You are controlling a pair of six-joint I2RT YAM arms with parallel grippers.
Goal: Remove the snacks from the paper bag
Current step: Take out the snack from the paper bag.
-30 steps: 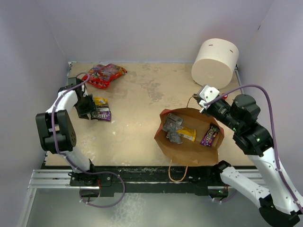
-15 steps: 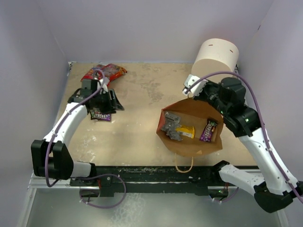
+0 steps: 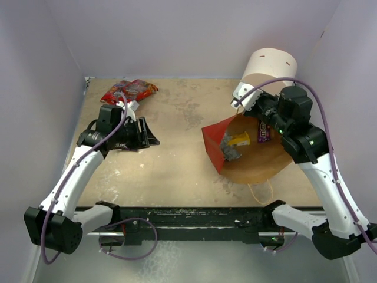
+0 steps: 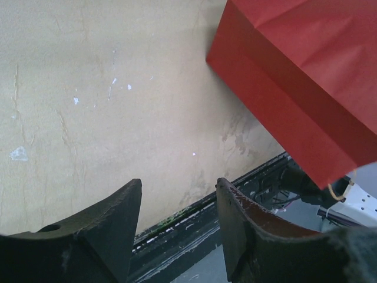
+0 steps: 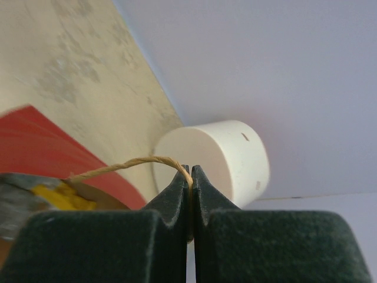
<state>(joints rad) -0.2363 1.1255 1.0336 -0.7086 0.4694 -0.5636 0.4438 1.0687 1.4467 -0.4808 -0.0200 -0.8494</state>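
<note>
Firstly, right gripper [image 5: 190,177]: jaws pressed fully together, pinching the thin string handle [image 5: 126,165] of the paper bag [image 3: 259,168] at the fingertips.
Paper bag: hanging tilted just below the right gripper, tan inside open to the overhead view, red outer panel turned toward the left gripper; contact of the lower edge with the table [image 4: 88,88] not discernible.
Silver-grey packet [image 3: 228,151]: inside the bag, below the right gripper, at the end nearest the left gripper.
Yellow wrapper [image 3: 240,140]: inside the bag, just beside the silver-grey packet, beneath the right gripper.
Dark purple candy packet [image 3: 264,133]: inside the bag, on the wrist side of the right gripper, apart from the other two.
Second handle loop [image 3: 262,191]: loose at the bag's rim farthest from the right gripper.
Left gripper [image 4: 178,186]: fingers parted to a moderate gap, nothing between them, above bare tabletop, pointed at the bag's red side, apart from it.
Red cartoon-printed bag [image 3: 131,92]: on the table near the left gripper's wrist, on its far side, outside the paper bag.
White cylinder [image 3: 268,68]: lying on its side just beyond the right gripper.
</note>
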